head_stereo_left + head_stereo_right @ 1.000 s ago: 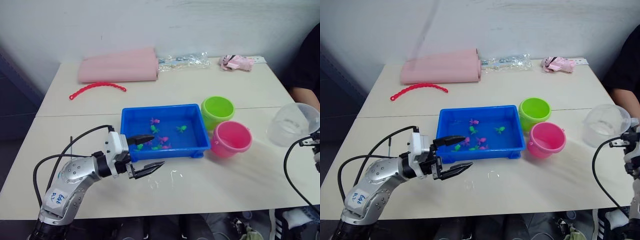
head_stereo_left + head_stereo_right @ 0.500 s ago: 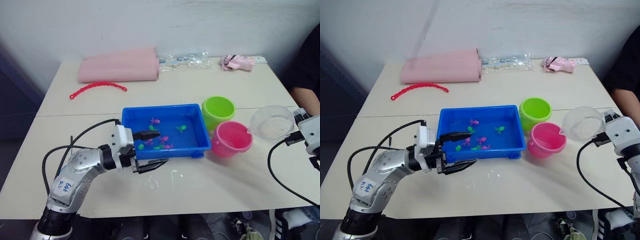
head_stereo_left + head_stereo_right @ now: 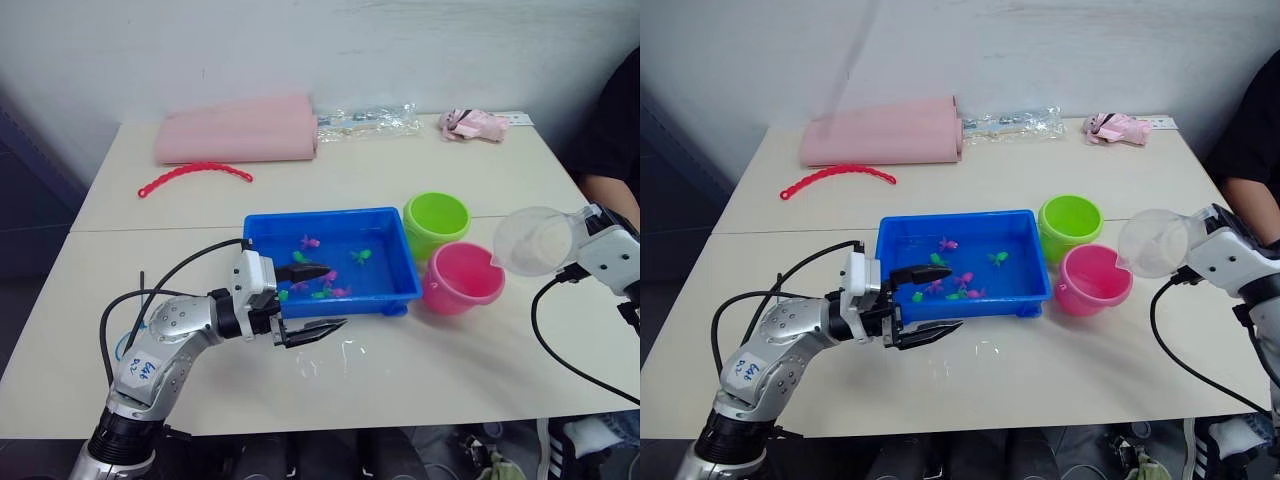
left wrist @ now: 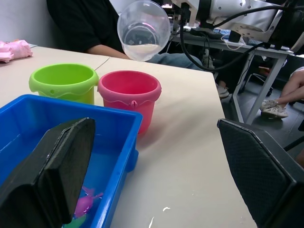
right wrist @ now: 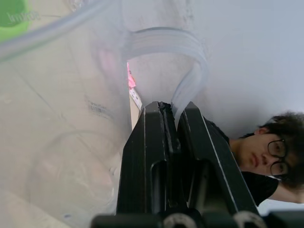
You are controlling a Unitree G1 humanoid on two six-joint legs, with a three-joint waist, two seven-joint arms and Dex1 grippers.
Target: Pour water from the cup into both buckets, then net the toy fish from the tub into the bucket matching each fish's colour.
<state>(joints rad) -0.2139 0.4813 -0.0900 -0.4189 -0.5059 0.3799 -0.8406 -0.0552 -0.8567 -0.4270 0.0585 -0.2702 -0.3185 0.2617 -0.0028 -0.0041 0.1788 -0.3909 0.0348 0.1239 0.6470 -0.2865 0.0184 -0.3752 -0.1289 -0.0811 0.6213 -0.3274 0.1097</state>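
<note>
The clear cup [image 3: 536, 240] hangs tilted just right of the pink bucket [image 3: 462, 277], its mouth turned toward the bucket, a little water inside. My right gripper [image 5: 173, 110] is shut on the cup's handle. The green bucket [image 3: 436, 222] stands behind the pink one, both beside the blue tub [image 3: 330, 215]. Several green and pink toy fish [image 3: 311, 241] lie in the tub's water. My left gripper [image 3: 336, 296] is open at the tub's front wall, with one finger over the rim and the other high over the table.
A pink roll [image 3: 238, 130], a red beaded strip [image 3: 195, 173], a clear bag [image 3: 368, 122] and a pink cloth [image 3: 472, 124] lie at the back. A person [image 3: 615, 130] sits at the right edge. Water drops [image 3: 310, 365] spot the table before the tub.
My right gripper carried the cup left from the table's right edge to beside the pink bucket and tipped it. My left gripper slid right along the tub's front.
</note>
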